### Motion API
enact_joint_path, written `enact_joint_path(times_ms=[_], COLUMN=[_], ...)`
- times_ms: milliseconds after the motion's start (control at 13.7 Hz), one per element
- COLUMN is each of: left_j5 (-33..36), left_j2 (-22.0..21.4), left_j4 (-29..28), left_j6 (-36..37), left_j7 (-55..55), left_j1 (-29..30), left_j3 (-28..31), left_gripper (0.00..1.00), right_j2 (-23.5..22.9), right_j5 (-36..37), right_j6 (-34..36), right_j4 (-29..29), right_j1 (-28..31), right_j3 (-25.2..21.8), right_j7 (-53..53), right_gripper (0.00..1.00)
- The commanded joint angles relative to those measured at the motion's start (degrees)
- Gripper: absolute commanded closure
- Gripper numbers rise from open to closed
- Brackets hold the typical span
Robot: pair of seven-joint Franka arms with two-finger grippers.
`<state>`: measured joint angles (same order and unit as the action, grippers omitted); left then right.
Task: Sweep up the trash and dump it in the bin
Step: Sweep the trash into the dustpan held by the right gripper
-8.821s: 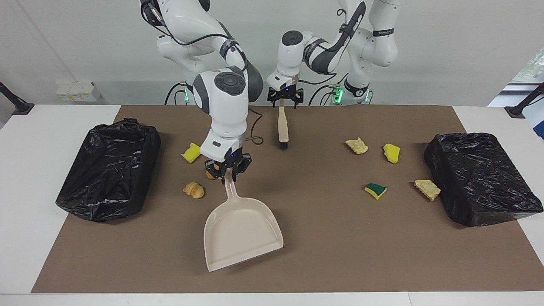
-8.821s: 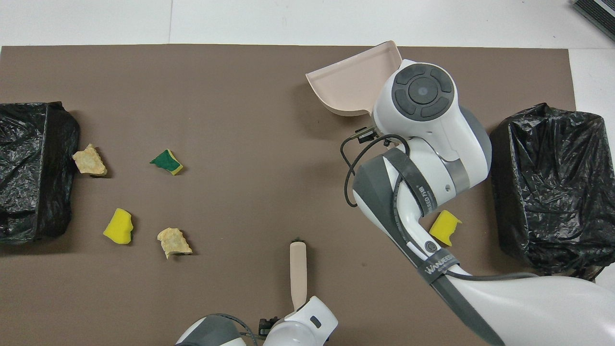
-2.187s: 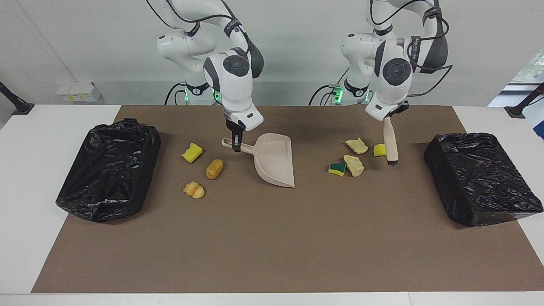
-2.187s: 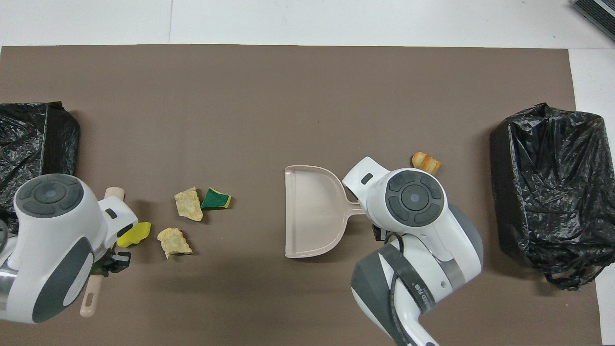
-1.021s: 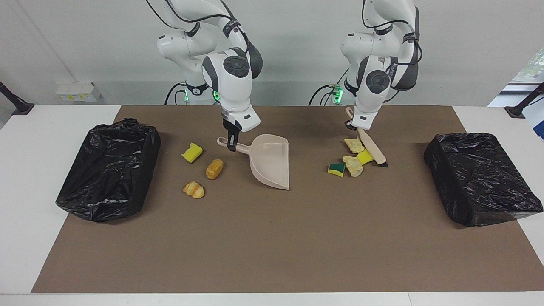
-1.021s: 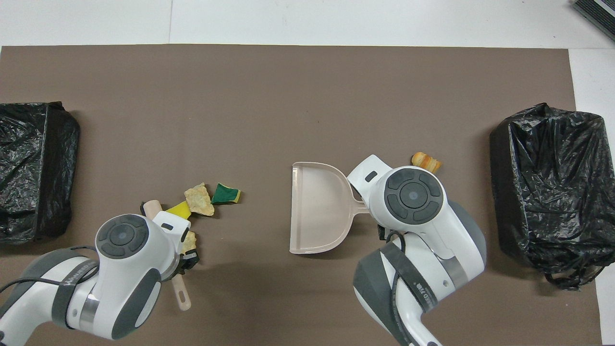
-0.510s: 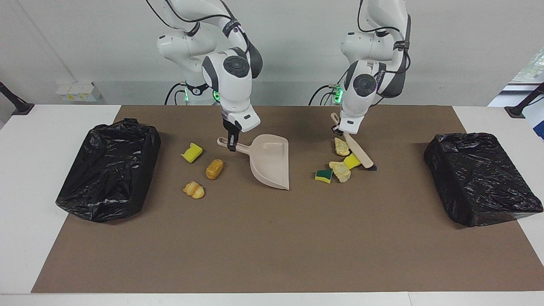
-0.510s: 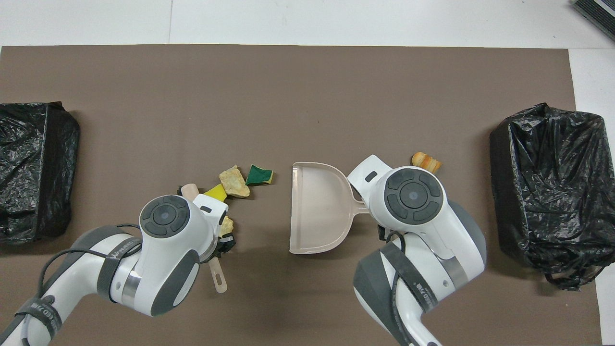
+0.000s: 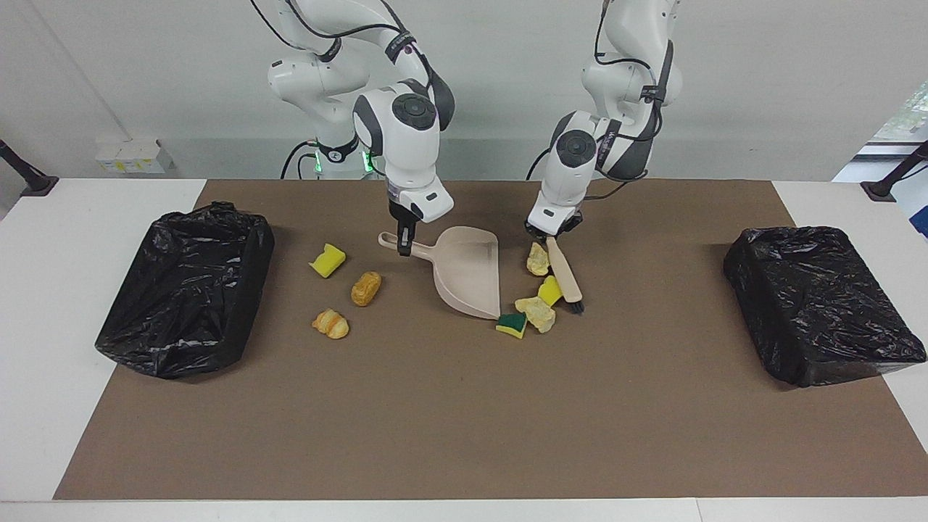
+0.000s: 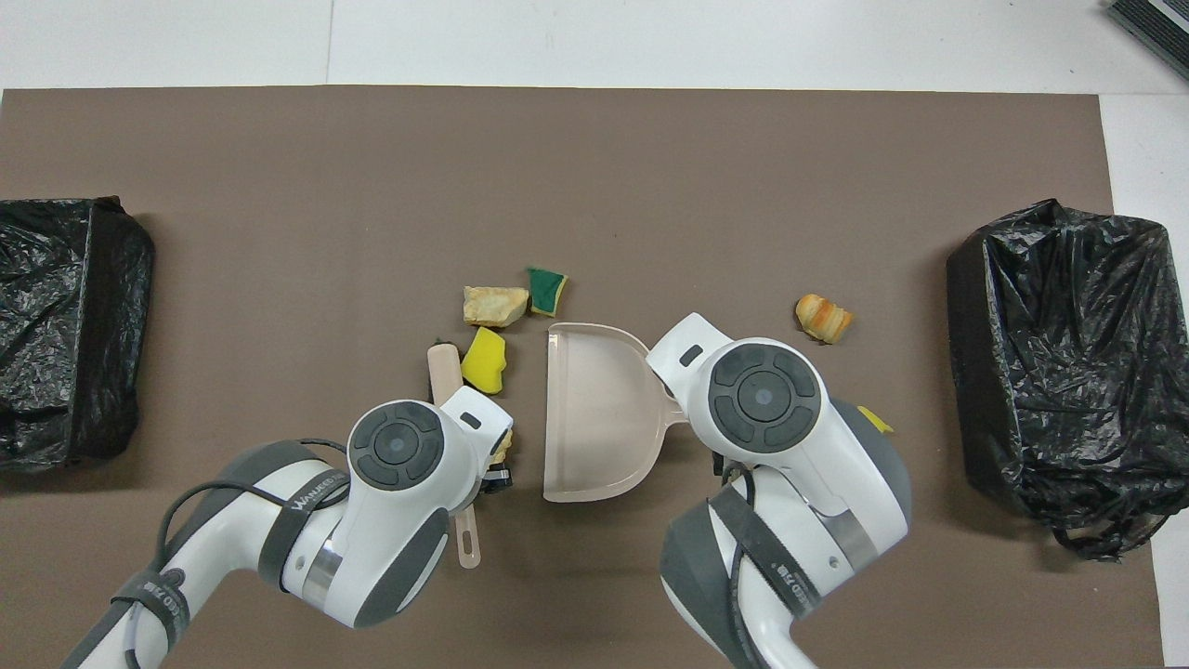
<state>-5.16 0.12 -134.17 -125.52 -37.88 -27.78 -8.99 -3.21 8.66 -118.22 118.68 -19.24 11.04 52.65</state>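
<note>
Trash [image 9: 540, 313] between dustpan [image 9: 467, 272] and brush [image 9: 564, 276]

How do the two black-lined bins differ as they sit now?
The bin at the right arm's end has its liner closed, showing no hollow; the bin at the left arm's end, too, shows a closed, flat-topped mound. Three loose bits lie by the first, none by the second. Both sit at the mat's ends, wrapped in glossy black plastic.

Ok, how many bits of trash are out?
7 trash bits: three between the dustpan and the black bin at the right arm's end; four bunched by the brush at the dustpan's mouth.
</note>
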Motion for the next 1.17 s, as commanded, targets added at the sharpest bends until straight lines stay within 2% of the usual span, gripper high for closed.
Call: enact_joint_path(times_ms=[0, 365, 583, 729, 802, 1094], left_j5=[-3.8, -8.1, -7.9, -6.2, -2.3, 3.7], left_j2=[1.6, 1.6, 1.4, 1.9, 2.8, 7.9], left_j4=[1.6, 6.2, 11.6, 14.5, 15.3, 21.9], left_j6=[-0.9, 2.7, 11.0, 12.8, 11.4, 8.8], left_j7=[1.8, -2.3, -2.7, -1.0, 3.9, 22.8], left_j1=[-4.7, -10.9, -10.0, -6.9, -5.6, 0.3], left_j3=[0.7, 0.7, 1.2, 1.4, 1.4, 1.4], left_gripper=[1.00, 1.00, 1.00, 1.00, 1.00, 1.00], right_j2=[-2.1, -2.3, -2.3, -2.2, -1.7, 0.3], right_j5=[1.1, 0.9, 0.8, 0.8, 0.8, 1.0], right_j6=[-1.2, -1.1, -0.8, -0.6, -0.4, 0.9], right_j4=[-0.4, -0.3, -0.2, 0.1, 0.1, -0.3], right_j1=[-1.9, -1.8, -1.1, -0.3, 0.3, 5.2], right_j3=[0.4, 0.5, 0.4, 0.3, 0.3, 0.2], right_j7=[-2.6, -2.9, -1.9, -0.4, -0.3, 8.1], right_gripper=[1.00, 1.00, 1.00, 1.00, 1.00, 1.00])
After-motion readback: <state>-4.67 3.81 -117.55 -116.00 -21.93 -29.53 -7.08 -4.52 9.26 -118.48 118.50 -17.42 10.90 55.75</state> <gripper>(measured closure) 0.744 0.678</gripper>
